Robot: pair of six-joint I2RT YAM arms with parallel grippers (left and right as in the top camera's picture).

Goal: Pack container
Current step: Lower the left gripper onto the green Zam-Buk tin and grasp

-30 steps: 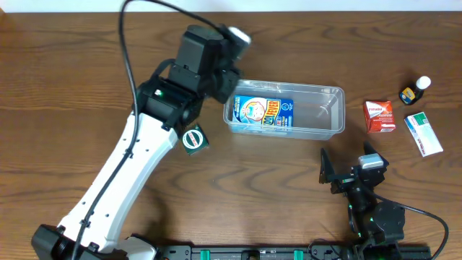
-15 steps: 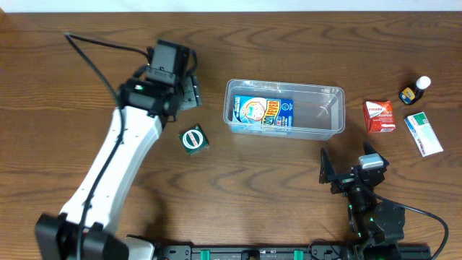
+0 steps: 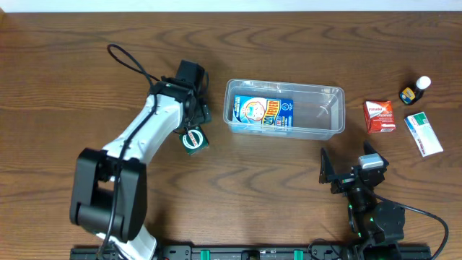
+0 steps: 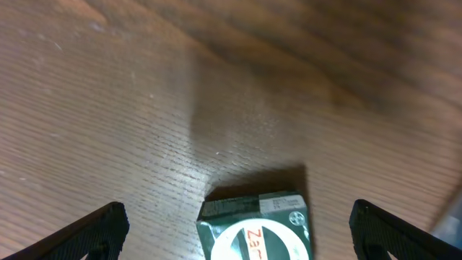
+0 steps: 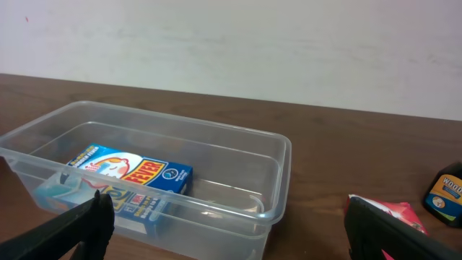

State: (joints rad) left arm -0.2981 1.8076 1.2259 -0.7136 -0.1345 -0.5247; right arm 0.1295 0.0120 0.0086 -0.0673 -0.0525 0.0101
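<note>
1. Your left gripper (image 4: 237, 220) hangs wide open and empty, the green box (image 4: 258, 232) on the table between its fingers.
2. Your right gripper (image 3: 349, 172) is wide open and empty by the near edge.
3. The container (image 3: 321, 92) sits mid-table, nearer the far edge, with a blue box (image 3: 264, 113) inside.

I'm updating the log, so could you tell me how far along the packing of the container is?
Done: the blue box lies inside the container. In hand: the left end effector hovers open over the green box, not gripping it. Left: that box, plus the red box, the white box and the small bottle, all outside the container.
</note>
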